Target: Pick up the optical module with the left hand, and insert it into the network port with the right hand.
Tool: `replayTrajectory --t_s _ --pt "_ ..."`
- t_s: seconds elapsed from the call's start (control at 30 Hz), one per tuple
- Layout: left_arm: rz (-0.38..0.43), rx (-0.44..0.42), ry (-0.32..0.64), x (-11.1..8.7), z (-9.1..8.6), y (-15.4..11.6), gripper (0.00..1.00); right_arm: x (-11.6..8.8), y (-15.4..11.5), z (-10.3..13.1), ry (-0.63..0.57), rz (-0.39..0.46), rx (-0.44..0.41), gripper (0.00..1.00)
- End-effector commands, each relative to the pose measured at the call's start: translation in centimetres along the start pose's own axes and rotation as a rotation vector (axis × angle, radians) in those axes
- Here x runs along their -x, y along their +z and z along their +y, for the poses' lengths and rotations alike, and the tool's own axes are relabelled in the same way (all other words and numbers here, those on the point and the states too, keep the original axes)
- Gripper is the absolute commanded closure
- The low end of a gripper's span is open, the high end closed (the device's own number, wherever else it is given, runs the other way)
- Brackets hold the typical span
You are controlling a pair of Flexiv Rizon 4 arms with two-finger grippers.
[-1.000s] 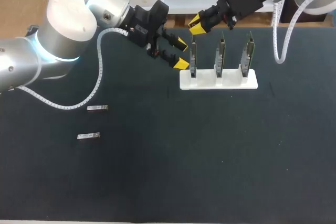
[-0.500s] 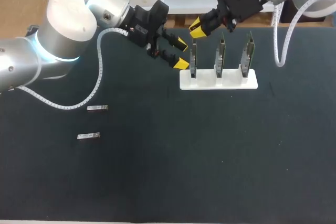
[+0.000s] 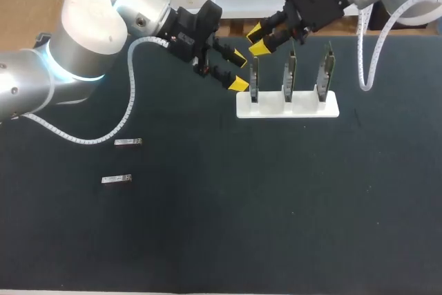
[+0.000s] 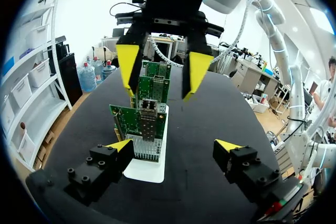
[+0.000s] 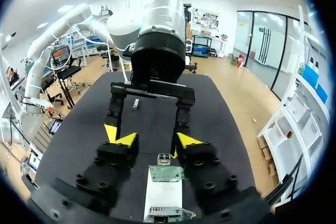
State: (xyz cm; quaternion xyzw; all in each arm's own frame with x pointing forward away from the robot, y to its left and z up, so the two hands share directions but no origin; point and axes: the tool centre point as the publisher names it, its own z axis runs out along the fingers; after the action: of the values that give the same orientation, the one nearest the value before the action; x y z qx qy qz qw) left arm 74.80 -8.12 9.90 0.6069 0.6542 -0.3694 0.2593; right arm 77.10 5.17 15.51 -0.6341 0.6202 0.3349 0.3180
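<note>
Pickup not started: both arms sit at rack [image 3: 286,108], nothing held.
L gripper [image 3: 239,72] & R gripper [image 3: 257,39] fingers wide; next, L must reach module [image 3: 128,142], well apart.

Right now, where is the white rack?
In the head view, the rack sits right of centre, far back on the table, the left tool and right tool by its left end.

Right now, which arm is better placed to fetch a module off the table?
Left. The optical modules lie on its side of the table; the left gripper is open, empty and nearer. The right gripper, also open, hangs by the card stand.
</note>
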Motion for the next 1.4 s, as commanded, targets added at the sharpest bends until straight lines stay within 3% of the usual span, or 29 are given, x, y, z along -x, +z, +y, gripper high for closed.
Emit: replayTrajectory --t_s 0.03,0.4,0.47,1.4 --pt "0.002 0.006 -0.002 0.0 -0.2 0.0 0.0 0.7 -1.0 -0.1 0.016 -0.036 0.022 0.0" --pt "0.002 0.006 -0.002 0.0 -0.2 0.0 0.0 2.4 -3.0 0.0 0.017 -0.11 0.06 0.0" --pt "0.002 0.006 -0.002 0.0 -0.2 0.0 0.0 2.4 -2.9 0.1 0.009 -0.094 0.051 1.0" --pt "0.002 0.006 -0.002 0.0 -0.2 0.0 0.0 0.2 -0.2 0.1 0.048 -0.007 0.057 1.0"
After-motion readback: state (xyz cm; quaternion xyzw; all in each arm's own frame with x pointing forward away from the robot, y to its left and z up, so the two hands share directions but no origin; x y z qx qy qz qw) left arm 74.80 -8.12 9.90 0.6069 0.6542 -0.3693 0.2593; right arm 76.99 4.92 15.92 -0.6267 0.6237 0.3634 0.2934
